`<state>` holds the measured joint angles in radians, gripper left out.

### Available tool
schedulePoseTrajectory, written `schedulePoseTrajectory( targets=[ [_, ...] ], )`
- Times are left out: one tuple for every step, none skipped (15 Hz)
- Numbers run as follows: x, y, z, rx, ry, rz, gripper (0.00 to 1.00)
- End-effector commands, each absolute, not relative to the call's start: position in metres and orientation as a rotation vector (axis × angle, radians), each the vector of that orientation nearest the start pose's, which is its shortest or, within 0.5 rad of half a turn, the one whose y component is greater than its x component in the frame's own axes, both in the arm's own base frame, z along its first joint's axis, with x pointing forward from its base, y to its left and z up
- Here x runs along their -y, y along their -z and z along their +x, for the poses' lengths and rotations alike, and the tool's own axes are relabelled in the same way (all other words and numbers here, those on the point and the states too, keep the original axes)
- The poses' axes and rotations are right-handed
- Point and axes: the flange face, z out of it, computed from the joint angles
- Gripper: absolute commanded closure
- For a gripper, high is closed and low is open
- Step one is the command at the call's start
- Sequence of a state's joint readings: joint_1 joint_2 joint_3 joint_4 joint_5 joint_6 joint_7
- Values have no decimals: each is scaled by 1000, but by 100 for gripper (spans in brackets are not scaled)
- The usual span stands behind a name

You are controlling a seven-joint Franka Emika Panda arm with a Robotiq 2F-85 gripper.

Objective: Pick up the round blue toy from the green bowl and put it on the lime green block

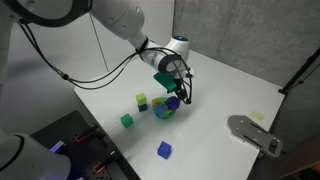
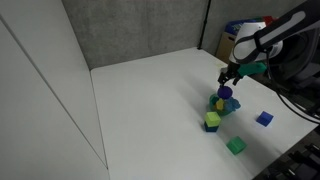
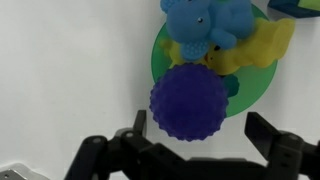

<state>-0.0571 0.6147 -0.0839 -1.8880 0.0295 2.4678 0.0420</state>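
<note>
The round blue toy, a bumpy dark blue-purple ball, lies at the far rim of the green bowl, which also holds a light blue and a yellow soft piece. It shows in both exterior views. My gripper is open and hangs straight over the bowl. Its fingers are on either side of the ball, with a clear gap on the right side. In the exterior views the gripper is still above the bowl. The lime green block stands on a dark blue cube right beside the bowl.
A darker green cube and a blue cube stand on the white table nearer its front edge. A grey device sits at one table edge. A grey wall panel backs the table.
</note>
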Motion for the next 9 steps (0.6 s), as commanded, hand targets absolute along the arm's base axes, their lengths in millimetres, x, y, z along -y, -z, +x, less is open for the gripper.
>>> schedulePoseTrajectory(
  targets=[
    [81, -156, 636, -320, -66, -3185, 0],
    [80, -150, 637, -320, -76, -3190, 0],
    [79, -145, 637, -320, -87, -3199, 0],
    [78, -141, 638, -318, -90, -3213, 0],
    [78, -139, 639, -313, -91, -3230, 25],
    [78, -139, 640, -308, -88, -3246, 28],
    [77, -141, 641, -310, -89, -3250, 34],
    [77, -147, 642, -305, -82, -3249, 39],
    [75, -152, 642, -302, -77, -3245, 41]
  ],
)
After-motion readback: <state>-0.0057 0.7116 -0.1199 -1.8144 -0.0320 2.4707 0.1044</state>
